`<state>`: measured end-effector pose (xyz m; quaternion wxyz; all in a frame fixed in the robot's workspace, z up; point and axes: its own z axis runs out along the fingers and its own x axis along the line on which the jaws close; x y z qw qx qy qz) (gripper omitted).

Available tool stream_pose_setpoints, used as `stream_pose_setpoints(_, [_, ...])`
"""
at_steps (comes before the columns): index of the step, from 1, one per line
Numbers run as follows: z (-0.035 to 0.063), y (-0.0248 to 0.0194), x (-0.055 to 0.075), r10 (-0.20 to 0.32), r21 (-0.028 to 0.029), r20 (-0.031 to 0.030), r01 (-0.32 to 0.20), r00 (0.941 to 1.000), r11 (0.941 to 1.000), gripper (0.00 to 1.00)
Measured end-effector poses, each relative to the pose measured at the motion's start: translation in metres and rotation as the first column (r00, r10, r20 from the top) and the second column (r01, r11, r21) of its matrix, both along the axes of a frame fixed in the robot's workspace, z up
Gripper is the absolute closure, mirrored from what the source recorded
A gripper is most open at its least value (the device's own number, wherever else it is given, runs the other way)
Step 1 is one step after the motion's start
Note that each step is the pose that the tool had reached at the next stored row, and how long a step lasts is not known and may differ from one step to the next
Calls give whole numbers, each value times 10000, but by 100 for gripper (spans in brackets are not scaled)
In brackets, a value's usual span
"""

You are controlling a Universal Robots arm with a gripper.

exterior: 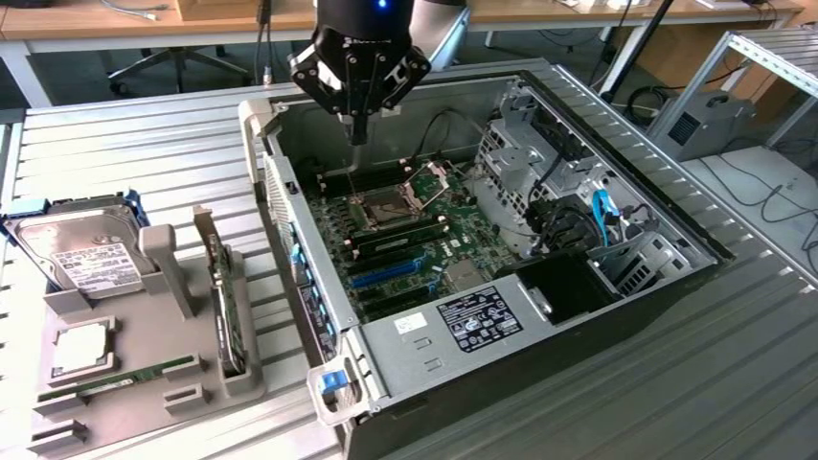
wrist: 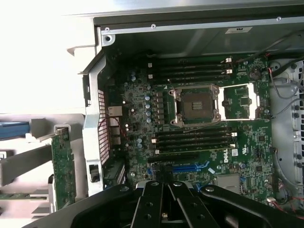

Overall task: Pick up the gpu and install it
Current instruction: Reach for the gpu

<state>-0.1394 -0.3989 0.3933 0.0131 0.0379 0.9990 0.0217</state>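
Observation:
The gpu [exterior: 226,307] stands on its edge in a slot of the grey holder tray [exterior: 153,383], at the exterior view's left of the computer case. In the wrist view the gpu [wrist: 62,166] shows as a thin green board beside the case wall. My gripper [exterior: 359,132] hangs over the back of the open case, fingers pressed together and pointing down, holding nothing. It is well apart from the gpu. Below my gripper [wrist: 166,190] lies the motherboard [wrist: 142,114] with its blue expansion slot [wrist: 190,167] and an open processor socket [wrist: 197,104].
The open computer case [exterior: 422,331] lies on a ribbed metal table [exterior: 715,364]. The tray also holds a hard drive [exterior: 79,257], a processor chip [exterior: 79,350] and a green memory stick [exterior: 122,377]. Cables and a drive cage [exterior: 576,220] fill the case's right side.

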Motion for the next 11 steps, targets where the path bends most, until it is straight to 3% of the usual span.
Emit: stream_pose_setpoints(11, [0, 0, -37, 0, -1, 0, 0, 10000, 10000, 89])
